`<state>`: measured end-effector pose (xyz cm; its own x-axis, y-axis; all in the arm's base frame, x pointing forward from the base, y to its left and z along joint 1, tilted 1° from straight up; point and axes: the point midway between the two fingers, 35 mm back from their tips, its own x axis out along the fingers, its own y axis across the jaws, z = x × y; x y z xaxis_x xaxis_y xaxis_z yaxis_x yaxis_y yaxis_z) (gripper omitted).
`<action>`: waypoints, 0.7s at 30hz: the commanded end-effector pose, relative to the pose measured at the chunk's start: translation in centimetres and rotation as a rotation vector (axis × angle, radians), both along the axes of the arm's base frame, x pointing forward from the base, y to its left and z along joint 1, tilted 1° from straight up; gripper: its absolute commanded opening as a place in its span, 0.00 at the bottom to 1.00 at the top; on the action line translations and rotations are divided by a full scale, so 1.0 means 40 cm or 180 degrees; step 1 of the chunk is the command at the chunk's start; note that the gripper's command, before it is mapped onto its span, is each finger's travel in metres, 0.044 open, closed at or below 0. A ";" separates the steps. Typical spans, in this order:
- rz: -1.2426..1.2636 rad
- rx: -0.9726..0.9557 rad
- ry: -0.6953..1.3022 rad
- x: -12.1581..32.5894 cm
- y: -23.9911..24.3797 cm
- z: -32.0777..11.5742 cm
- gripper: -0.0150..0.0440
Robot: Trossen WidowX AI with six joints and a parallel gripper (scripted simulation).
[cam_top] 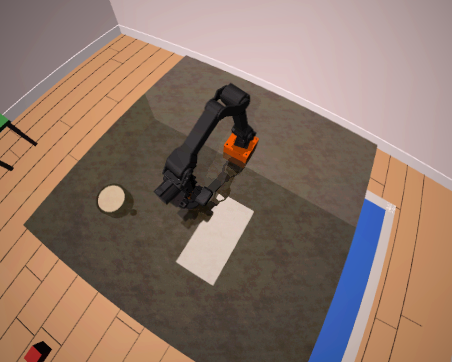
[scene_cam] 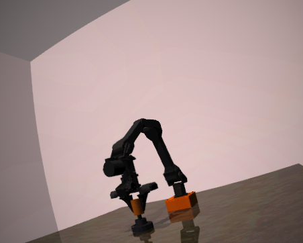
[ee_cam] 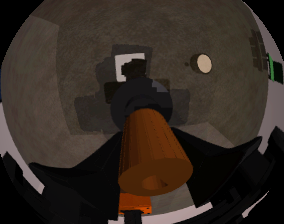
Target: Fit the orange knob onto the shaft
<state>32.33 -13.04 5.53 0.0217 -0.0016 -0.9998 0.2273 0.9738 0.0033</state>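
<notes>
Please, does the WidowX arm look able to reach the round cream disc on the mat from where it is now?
Probably yes: nothing visible stands between the gripper and the cream disc. But the fingers are shut on the orange knob, so it likely could not grasp it yet.

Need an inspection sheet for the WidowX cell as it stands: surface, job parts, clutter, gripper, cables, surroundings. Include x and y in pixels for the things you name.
Surface: dark mottled top (cam_top: 285,250); flat white rectangle (cam_top: 216,242) lying on it.
Job's things: ribbed orange cylindrical knob (scene_cam: 137,207) (ee_cam: 153,150) above the black round pedestal (scene_cam: 142,228) (ee_cam: 120,107), not down on it; flat-side alignment cannot be told.
Clutter: pale-topped round object (cam_top: 111,198) (ee_cam: 204,63), apart from the pedestal.
Gripper: black parallel-jaw gripper (scene_cam: 137,205) (ee_cam: 146,133) shut on the knob.
Cables: nothing seen.
Surroundings: plank floor (cam_top: 15,270), pale walls (cam_top: 310,60) (scene_cam: 224,84).
</notes>
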 end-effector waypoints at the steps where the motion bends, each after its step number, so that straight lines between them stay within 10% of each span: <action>1: 0.0289 -0.0019 -0.0013 0.004 -0.002 0.007 0.25; 21: 0.0559 -0.0026 -0.0013 0.015 -0.009 0.000 0.25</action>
<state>32.89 -13.32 5.30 0.0239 -0.0027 -0.9997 0.0568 0.9984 -0.0014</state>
